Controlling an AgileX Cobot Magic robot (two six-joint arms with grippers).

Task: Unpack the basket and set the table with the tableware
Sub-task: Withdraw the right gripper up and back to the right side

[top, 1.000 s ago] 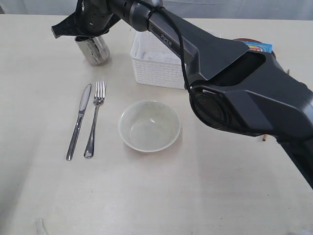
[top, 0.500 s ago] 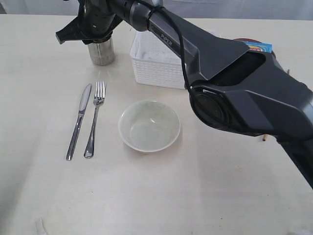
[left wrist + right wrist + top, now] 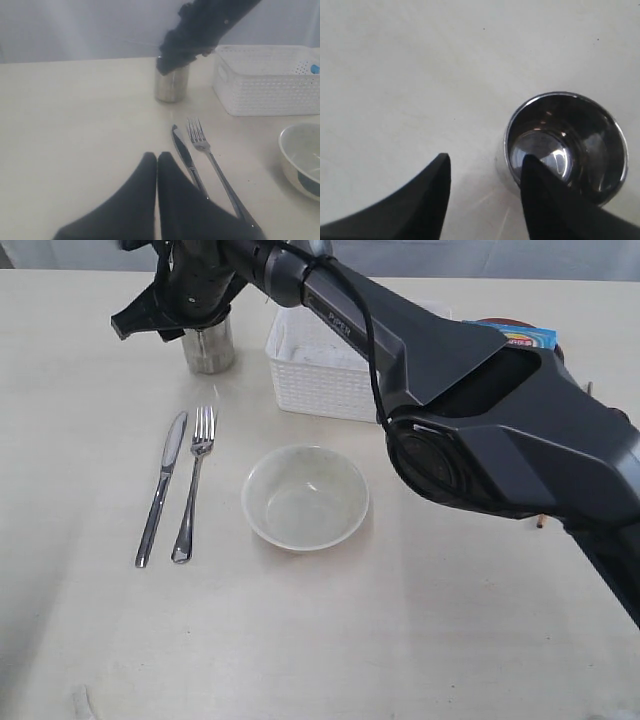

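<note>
One shiny round steel cup [image 3: 570, 135] upright; R pincer [image 3: 485, 159] part open, L pincer [image 3: 156, 156] closed.

White grid-walled basket [image 3: 315, 380], shiny steel cup [image 3: 208, 348], pale cream bowl [image 3: 305, 497].

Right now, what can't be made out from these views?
Basket contents: right arm covers most of it in the exterior view; left wrist view shows only its wall.
Brown plate and blue packet: mostly behind that arm, exterior view.
Whether the right gripper touches the cup: its finger overlaps the rim in the right wrist view.
</note>
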